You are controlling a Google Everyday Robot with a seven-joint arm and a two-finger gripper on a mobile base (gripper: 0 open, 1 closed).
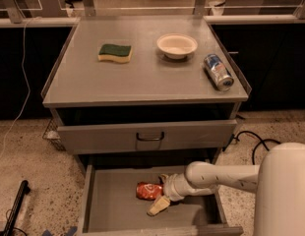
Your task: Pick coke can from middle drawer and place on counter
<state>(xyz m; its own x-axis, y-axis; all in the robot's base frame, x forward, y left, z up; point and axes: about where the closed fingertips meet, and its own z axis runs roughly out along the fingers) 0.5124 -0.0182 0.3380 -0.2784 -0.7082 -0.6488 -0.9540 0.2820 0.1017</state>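
The coke can [146,191], red-orange and dented, lies on its side on the bare floor of the open middle drawer [113,205] of the cabinet. My gripper [161,191] reaches into the drawer from the right, just at the can's right end. It is open: one pale finger [158,206] points down-left in front of the can and the other shows behind it. The can rests on the drawer floor. The counter [142,80] is the flat grey cabinet top above.
On the counter lie a green-and-yellow sponge [115,52], a white bowl [176,45] and a blue-and-silver can [218,72] on its side near the right rim. A shut drawer with a dark loop handle [150,136] sits above the open one. Cables lie on the floor at both sides.
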